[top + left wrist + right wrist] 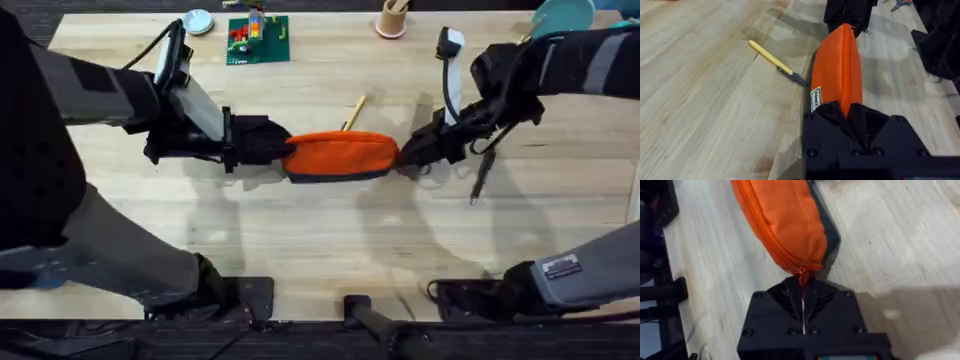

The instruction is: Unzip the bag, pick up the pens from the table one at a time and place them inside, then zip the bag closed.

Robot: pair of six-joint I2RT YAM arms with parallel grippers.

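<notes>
The orange bag (pixel 340 157) lies lengthwise on the table (pixel 320 240), with a gripper at each end. My left gripper (pixel 287 152) is shut on its left end; in the left wrist view the black fingers clamp the orange fabric of the bag (pixel 837 65) at the left gripper (pixel 847 112). My right gripper (pixel 402 155) is shut on the bag's right end, where a small orange tab of the bag (pixel 785 220) enters the closed right gripper (pixel 802 282). A yellow pen (pixel 353 112) (pixel 775 61) lies just behind the bag. A black pen (pixel 481 177) lies right of the right gripper.
A tan cup of wooden sticks (pixel 391 18), a green board with small parts (pixel 258 38) and a white disc (pixel 198 20) stand along the far edge. A teal object (pixel 562 14) sits at the far right corner. Bare wood stretches in front of the bag.
</notes>
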